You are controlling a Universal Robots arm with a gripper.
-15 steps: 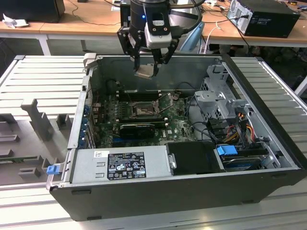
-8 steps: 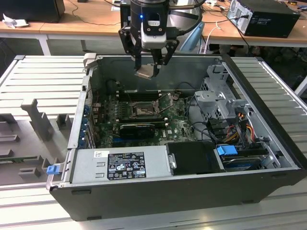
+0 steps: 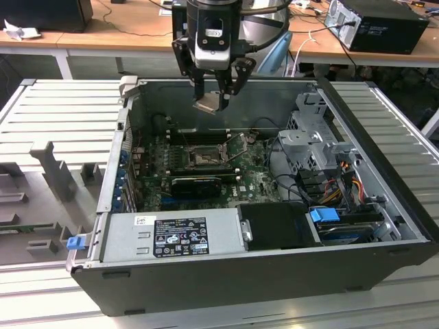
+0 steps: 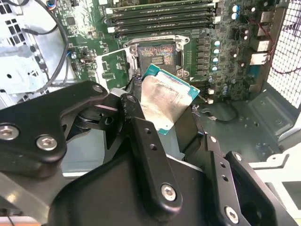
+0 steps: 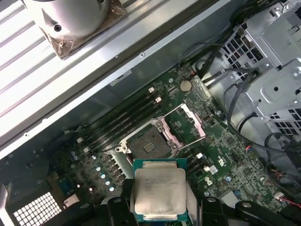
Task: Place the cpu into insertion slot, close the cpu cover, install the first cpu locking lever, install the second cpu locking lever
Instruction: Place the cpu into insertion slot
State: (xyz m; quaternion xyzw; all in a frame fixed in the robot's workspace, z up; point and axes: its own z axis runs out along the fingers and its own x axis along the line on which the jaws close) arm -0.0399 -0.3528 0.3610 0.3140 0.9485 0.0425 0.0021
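Note:
My gripper (image 3: 214, 101) hangs above the open computer case, shut on the cpu (image 3: 210, 104), which it holds by two opposite edges. The chip's grey metal top with a green rim shows in both wrist views (image 4: 165, 100) (image 5: 159, 190), between the black fingers (image 5: 118, 213). Below it, amid the green motherboard, the square dark insertion slot (image 3: 204, 157) (image 4: 157, 53) (image 5: 149, 141) lies bare. The cpu cover (image 5: 196, 123) is swung open beside the slot, and green board shows through its window. The chip is well above the slot and touches nothing else.
Long black memory slots (image 3: 195, 135) run along the slot's far side, and a black card (image 3: 197, 184) sits on its near side. A power supply (image 3: 171, 236) fills the case front. A drive cage (image 3: 312, 140) and cables (image 3: 339, 188) stand on the exterior view's right.

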